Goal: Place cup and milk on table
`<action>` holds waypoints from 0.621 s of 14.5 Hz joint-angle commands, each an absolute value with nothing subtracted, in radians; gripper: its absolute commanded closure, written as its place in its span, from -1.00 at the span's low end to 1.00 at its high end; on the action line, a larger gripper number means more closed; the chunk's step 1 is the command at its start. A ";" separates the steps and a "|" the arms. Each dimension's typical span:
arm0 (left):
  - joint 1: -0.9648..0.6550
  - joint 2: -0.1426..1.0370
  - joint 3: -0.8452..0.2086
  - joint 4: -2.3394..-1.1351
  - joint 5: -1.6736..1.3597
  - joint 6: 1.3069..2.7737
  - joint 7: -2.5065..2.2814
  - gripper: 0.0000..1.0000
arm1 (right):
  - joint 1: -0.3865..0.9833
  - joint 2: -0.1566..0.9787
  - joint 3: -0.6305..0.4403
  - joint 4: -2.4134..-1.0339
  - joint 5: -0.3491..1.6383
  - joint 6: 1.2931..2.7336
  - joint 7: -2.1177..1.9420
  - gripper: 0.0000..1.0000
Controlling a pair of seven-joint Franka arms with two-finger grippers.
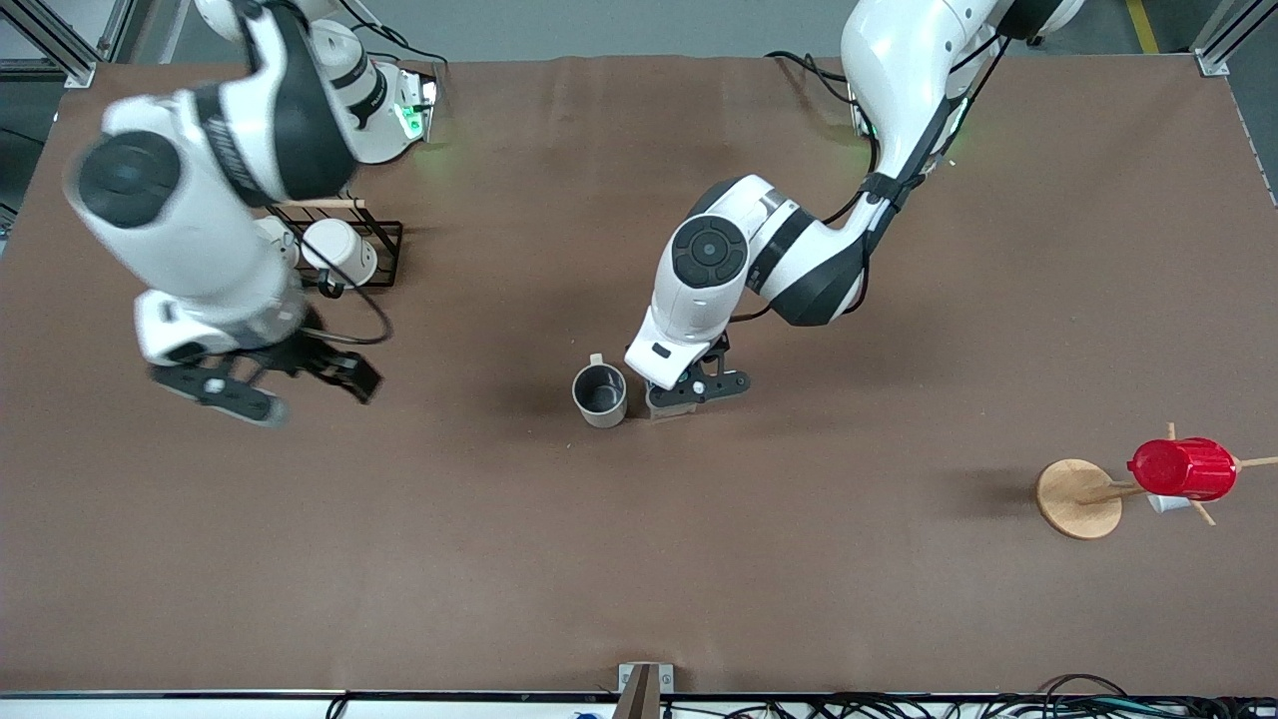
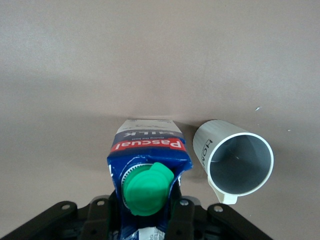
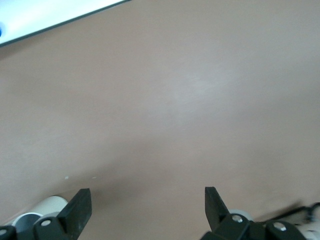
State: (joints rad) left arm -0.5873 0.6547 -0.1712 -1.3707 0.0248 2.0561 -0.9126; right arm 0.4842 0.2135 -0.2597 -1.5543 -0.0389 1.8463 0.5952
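The cup (image 1: 600, 394) stands upright on the brown table (image 1: 639, 559) near its middle, dark grey inside, handle toward the robots. My left gripper (image 1: 689, 387) is right beside it, shut on the milk. The hand hides most of the carton in the front view. In the left wrist view the milk (image 2: 147, 150) stands upright between my fingers, green cap (image 2: 146, 189) up, with the cup (image 2: 235, 160) close beside it and apart. I cannot tell whether the carton's base touches the table. My right gripper (image 1: 290, 387) hangs open and empty over bare table toward the right arm's end, and it also shows in the right wrist view (image 3: 147, 205).
A black wire rack (image 1: 387, 245) holding white mugs (image 1: 339, 250) stands near the right arm's base. A wooden mug tree (image 1: 1078, 496) with a red cup (image 1: 1183, 467) stands toward the left arm's end. A white mug's edge (image 3: 40, 210) shows in the right wrist view.
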 commanded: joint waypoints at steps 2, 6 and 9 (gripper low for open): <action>-0.598 0.673 -0.166 -1.341 0.044 2.066 -0.919 -0.99 | 0.376 0.080 -0.273 -1.588 -0.049 1.758 0.409 -1.00; -0.572 0.594 -0.135 -1.341 0.058 2.046 -0.908 -1.00 | 0.201 0.009 -0.239 -1.586 -0.034 1.654 0.227 -1.00; -0.470 0.467 -0.114 -1.344 0.106 1.923 -0.807 -1.00 | 0.031 -0.005 -0.132 -1.553 -0.031 1.596 0.079 -1.00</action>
State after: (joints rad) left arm -0.5391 0.5808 -0.1173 -1.3148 0.0777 2.0177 -0.8713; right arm 0.1340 0.0169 -0.2212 -1.5543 -0.0392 1.6314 0.1443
